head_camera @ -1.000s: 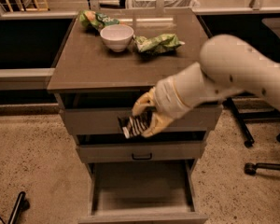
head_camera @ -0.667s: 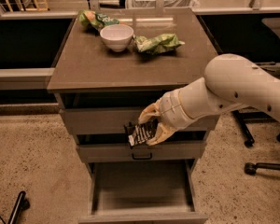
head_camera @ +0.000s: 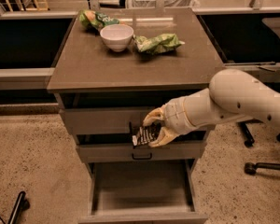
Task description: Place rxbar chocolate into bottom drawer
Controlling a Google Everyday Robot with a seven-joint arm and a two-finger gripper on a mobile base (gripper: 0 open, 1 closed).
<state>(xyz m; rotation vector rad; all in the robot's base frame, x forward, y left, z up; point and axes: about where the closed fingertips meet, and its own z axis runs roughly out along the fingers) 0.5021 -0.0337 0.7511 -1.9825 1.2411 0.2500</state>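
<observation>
My gripper point(head_camera: 151, 130) is shut on the rxbar chocolate point(head_camera: 143, 135), a flat black wrapper with white lettering. It holds the bar in front of the two upper drawers, at the height of the middle drawer's top edge. The bottom drawer point(head_camera: 142, 190) is pulled out below the gripper and its grey floor is bare. The white arm point(head_camera: 242, 99) reaches in from the right.
On the brown cabinet top point(head_camera: 130, 64) stand a white bowl point(head_camera: 116, 35) and two green snack bags point(head_camera: 158, 43) point(head_camera: 95, 19). The middle drawer's black handle point(head_camera: 141, 156) sits just below the bar. An office chair base point(head_camera: 266, 164) is on the floor at right.
The gripper with the bar has moved down and a little to the right, from the top drawer's front toward the middle drawer. The arm has lowered with it.
</observation>
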